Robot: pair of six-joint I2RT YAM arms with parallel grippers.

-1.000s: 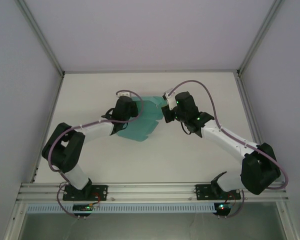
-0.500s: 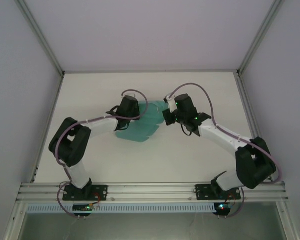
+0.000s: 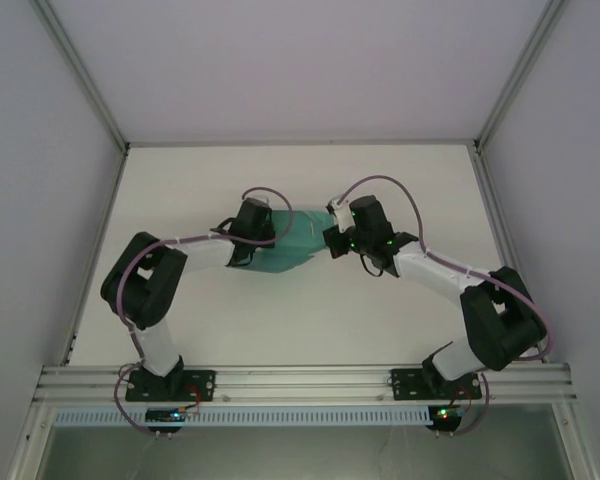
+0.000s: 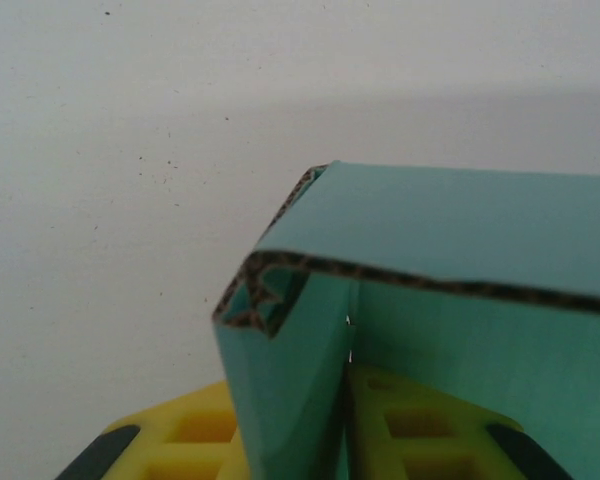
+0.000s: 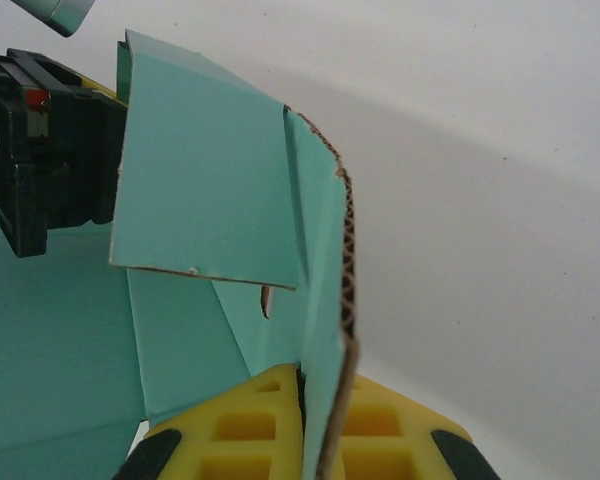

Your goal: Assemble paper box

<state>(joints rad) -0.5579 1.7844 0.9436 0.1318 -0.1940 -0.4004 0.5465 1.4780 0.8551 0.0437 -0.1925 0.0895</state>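
Standing half folded near the middle of the white table [image 3: 310, 320], the green paper box [image 3: 295, 248] sits between the two grippers. The right gripper [image 3: 332, 238] is squeezed tight on one brown-edged wall, which runs between its yellow fingers [image 5: 380, 400]. The left gripper [image 3: 264, 233] has another wall between its yellow fingers [image 4: 450, 400], but I cannot tell if it is squeezing or letting go.

White/blk arms [image 3: 195, 255], purple cables [image 3: 380, 179], yellow pads [image 5: 380, 425]
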